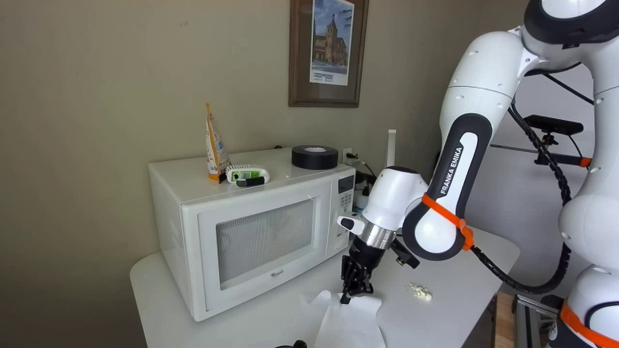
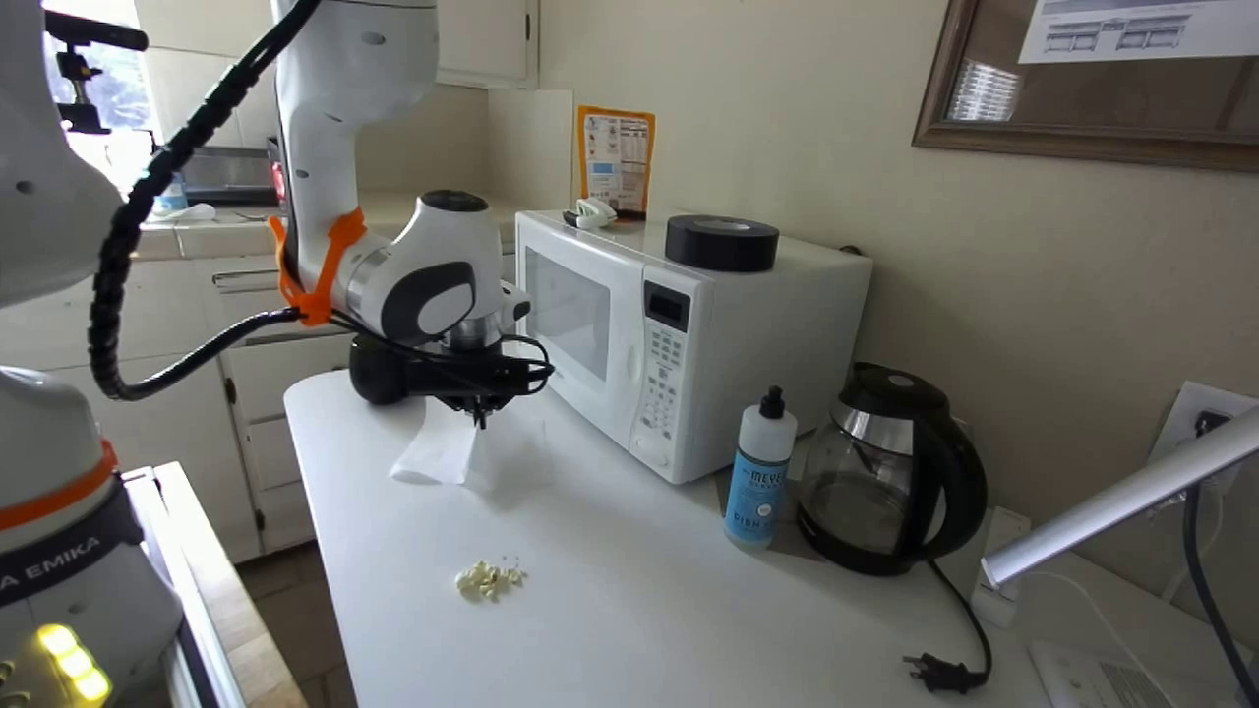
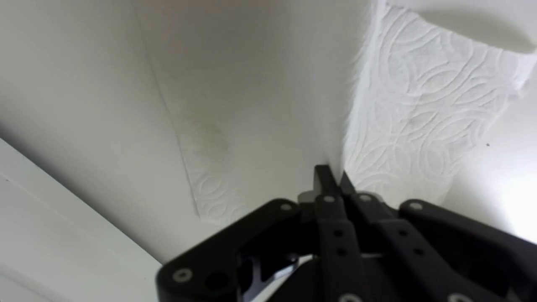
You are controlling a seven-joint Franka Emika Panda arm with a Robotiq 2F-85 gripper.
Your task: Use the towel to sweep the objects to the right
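Towel (image 2: pixel 440 452) sits pinched in the claw (image 3: pixel 334 174) nearer one end edge of the table (image 2: pixel 629 629); crumbs (image 2: pixel 484 581) lie apart, toward the opposite edge, so the sweep should head that way.

Pincer (image 3: pixel 334 175) clamped tight, pointing downward

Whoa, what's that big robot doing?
A robot arm is holding a white paper towel pinched in its jaws, in front of the microwave. A little pile of pale crumbs sits on the table. The towel is probably for sweeping the crumbs, but it isn't touching them yet.
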